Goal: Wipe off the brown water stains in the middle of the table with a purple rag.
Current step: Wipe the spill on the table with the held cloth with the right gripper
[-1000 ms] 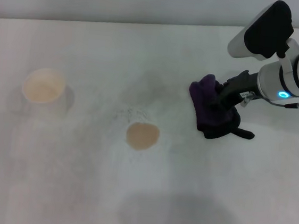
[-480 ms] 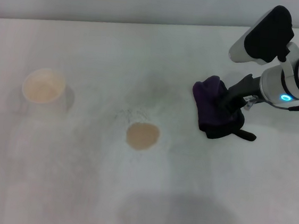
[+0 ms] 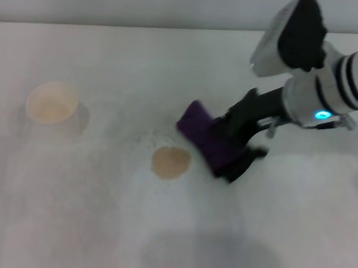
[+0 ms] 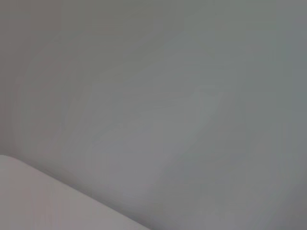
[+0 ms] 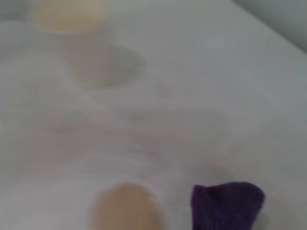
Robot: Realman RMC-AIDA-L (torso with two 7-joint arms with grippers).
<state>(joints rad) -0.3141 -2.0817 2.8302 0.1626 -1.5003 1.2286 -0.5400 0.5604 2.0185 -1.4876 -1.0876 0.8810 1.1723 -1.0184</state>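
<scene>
The brown water stain (image 3: pixel 170 162) is a small round tan patch in the middle of the white table (image 3: pixel 93 221). It also shows in the right wrist view (image 5: pixel 127 206). My right gripper (image 3: pixel 233 140) is shut on the purple rag (image 3: pixel 210 140) and holds it just to the right of the stain, a little apart from it. The rag shows in the right wrist view (image 5: pixel 225 206) next to the stain. The left gripper is out of view.
A white paper cup (image 3: pixel 52 105) with tan liquid inside stands at the left of the table, also in the right wrist view (image 5: pixel 72 24). The table's far edge (image 3: pixel 145 28) meets a grey wall.
My right arm has carried the purple rag leftward across the table, from the right side to just beside the brown stain.
</scene>
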